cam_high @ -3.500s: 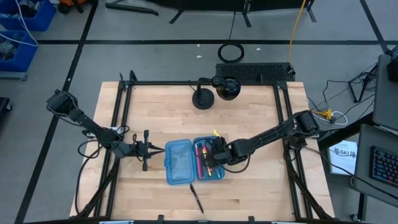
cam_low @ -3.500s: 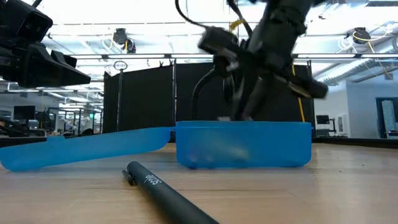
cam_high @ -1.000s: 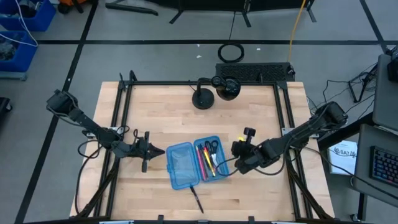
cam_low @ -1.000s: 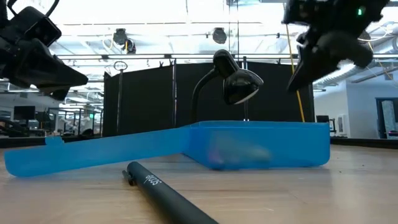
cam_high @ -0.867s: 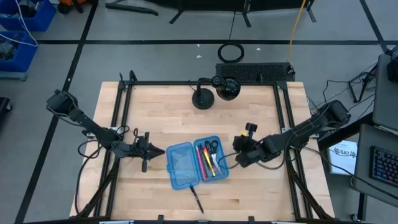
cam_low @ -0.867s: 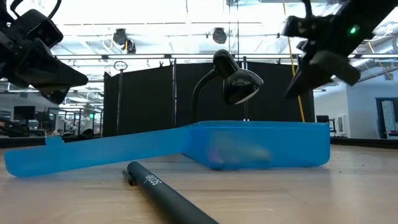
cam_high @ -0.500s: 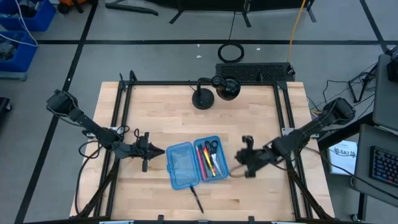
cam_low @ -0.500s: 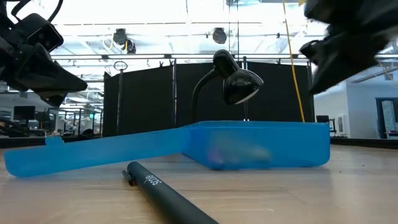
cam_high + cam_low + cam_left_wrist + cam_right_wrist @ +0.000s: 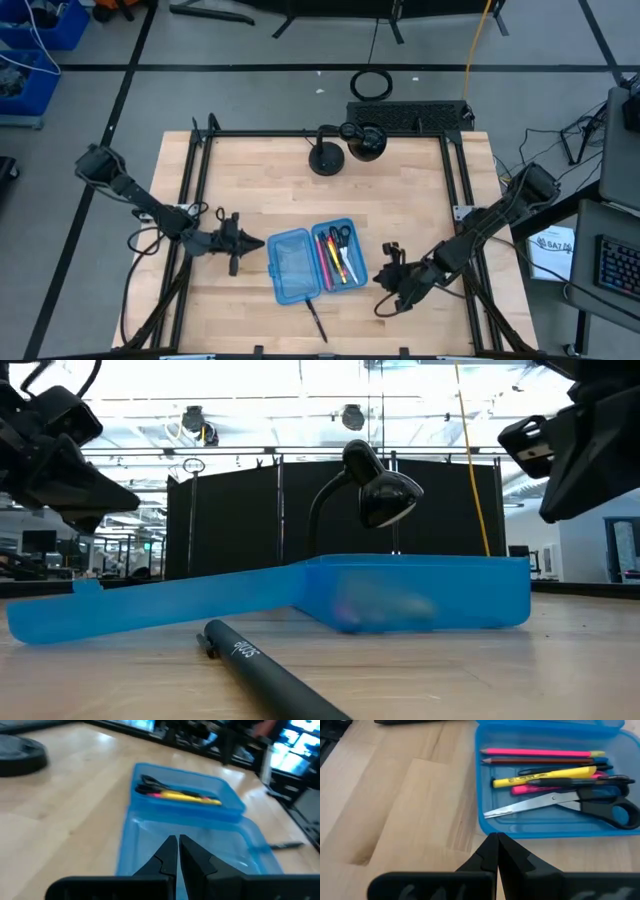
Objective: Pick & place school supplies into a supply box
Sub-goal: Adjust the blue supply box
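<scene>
a black pen lies loose on the counter at 6 o'clock of the open supply box. the box's right half holds scissors and pink and yellow pens. the right end effector, fingers together and empty, sits at the box's 4 o'clock; the left end effector, likewise together and empty, at 9 o'clock.

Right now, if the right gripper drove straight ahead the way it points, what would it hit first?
Probably the near wall of the supply box. The shut right gripper points at it, with the scissors just behind; its height is unclear.
</scene>
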You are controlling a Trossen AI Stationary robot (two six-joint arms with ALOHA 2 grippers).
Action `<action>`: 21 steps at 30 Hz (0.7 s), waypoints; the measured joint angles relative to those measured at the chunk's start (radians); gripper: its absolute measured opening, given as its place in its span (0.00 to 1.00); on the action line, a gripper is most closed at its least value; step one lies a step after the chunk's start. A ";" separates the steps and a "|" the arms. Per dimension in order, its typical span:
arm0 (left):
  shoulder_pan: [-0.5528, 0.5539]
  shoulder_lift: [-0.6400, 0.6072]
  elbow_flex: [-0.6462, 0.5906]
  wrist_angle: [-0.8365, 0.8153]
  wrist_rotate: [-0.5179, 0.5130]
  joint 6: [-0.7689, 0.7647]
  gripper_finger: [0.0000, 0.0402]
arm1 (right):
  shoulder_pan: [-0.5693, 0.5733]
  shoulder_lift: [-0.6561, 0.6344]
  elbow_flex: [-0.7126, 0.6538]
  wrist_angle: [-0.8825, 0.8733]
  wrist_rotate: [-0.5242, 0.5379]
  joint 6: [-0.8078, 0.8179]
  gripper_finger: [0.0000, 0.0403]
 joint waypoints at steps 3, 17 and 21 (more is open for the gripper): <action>-0.037 0.010 0.048 -0.079 0.014 -0.001 0.05 | 0.000 0.002 0.000 -0.002 0.029 0.000 0.00; -0.237 0.489 0.536 -0.377 0.034 -0.186 0.05 | -0.018 0.002 -0.072 0.012 0.131 0.026 0.00; -0.241 0.678 0.691 -0.409 0.043 -0.208 0.05 | -0.041 0.002 -0.107 0.038 0.133 0.028 0.00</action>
